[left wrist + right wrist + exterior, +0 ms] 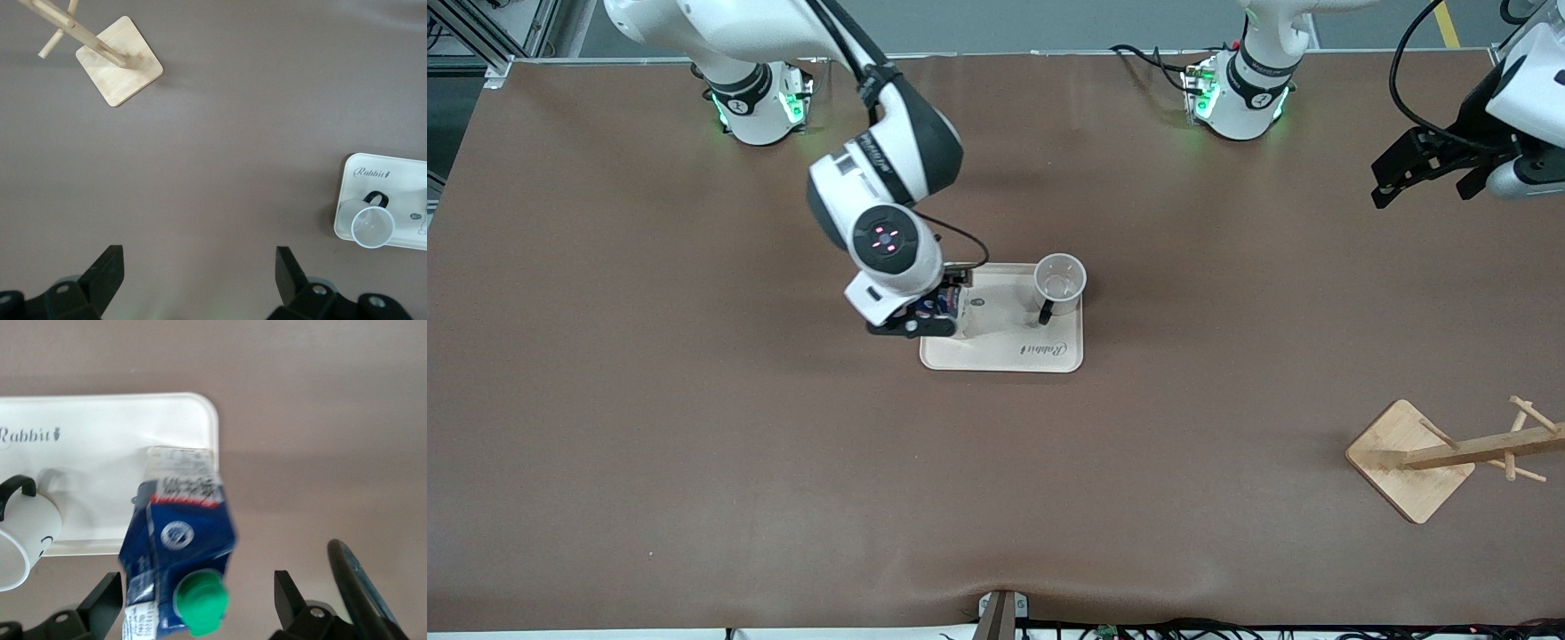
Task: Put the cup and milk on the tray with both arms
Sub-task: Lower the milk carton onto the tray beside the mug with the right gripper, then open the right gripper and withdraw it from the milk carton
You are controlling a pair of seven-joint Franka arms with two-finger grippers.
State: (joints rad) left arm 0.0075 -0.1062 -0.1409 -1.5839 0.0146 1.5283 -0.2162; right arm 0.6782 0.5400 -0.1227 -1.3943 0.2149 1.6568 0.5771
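Front view: the cup [1060, 281] and the milk [941, 309] stand on the tray [1014, 356], the right gripper [934, 311] around the carton. Left wrist view: the left gripper [200, 277] waits, jaws wide, over bare table [220, 147]. Right wrist view: jaws spread beside the tilted-looking carton; a careless withdrawal could tip it.

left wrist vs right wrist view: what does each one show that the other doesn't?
Only the left wrist view: the wooden rack, a wide stretch of bare table, and the left gripper, open over that bare table with nothing between its fingers.

Only the right wrist view: the milk with its green cap, standing on the tray's end toward the right arm, between the fingers of the open right gripper.

Both: the tray with its "Rabbit" lettering, and the cup standing on it with its black handle.
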